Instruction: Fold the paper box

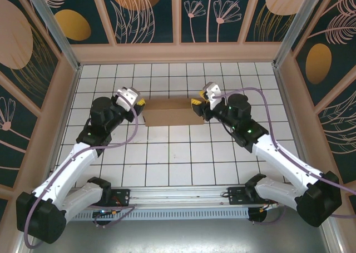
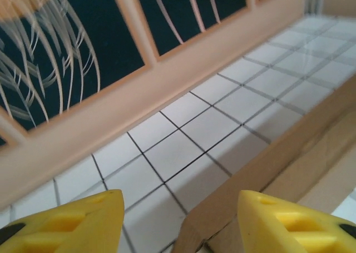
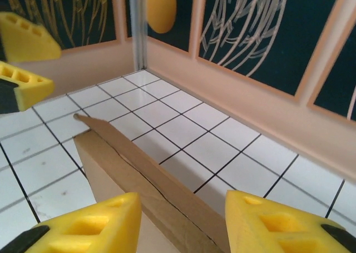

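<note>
Right by me, at the near edge, two robot arms are bolted down side by side, the left arm (image 1: 72, 169) and the right arm (image 1: 278, 153). Both are white and black, and both reach out over the white tiled floor (image 1: 167, 169). Each arm ends in one gripper, and each gripper has two yellow fingertips (image 2: 67, 219). There is one paper box (image 1: 169, 117), plain brown cardboard, lying about the middle of the floor with its long side going left to right. The left gripper (image 1: 139, 104) is at the box's left end. Its jaws are apart, with a raised cardboard edge between them and a clear gap on one side. The right gripper (image 1: 197, 104) is at the box's right end. Its jaws are apart too, with the cardboard top of the box showing between them. Farther off, past the box, stands the far wall (image 1: 178, 14), dark blue-green with pale drawn plants and orange blobs.
</note>
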`<state>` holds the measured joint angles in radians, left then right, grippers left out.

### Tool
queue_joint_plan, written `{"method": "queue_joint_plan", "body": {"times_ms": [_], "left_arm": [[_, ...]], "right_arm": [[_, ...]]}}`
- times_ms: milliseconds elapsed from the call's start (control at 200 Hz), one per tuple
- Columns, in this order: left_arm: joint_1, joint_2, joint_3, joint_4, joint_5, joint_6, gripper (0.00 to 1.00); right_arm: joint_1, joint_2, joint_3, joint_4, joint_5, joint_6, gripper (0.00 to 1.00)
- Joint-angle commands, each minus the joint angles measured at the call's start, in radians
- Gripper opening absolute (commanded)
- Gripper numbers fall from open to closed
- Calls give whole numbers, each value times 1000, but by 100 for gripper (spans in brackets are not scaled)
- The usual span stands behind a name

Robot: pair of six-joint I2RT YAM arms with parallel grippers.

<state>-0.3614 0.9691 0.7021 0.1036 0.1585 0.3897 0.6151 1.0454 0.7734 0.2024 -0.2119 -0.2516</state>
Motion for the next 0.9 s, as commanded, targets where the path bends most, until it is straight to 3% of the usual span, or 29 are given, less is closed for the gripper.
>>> {"method": "queue_joint_plan", "body": {"times_ms": [0,135,335,696,896], "left_arm": [[31,4,-25,-36,131,325,56],[160,64,55,-123,343,352,53],[214,117,72,-187,461,467,56],[227,174,37,-67,377,420,54],[228,235,67,-99,392,429,45]], "right_arm": [[4,-35,-21,55,-69,-192,45],[15,-96,-54,57,-58,-210,45],[44,-156,-78,45,-19,-216,45],[73,-209,-100,56,-4,-241,45],[71,-205,-90,54,29,-252,45]]}}
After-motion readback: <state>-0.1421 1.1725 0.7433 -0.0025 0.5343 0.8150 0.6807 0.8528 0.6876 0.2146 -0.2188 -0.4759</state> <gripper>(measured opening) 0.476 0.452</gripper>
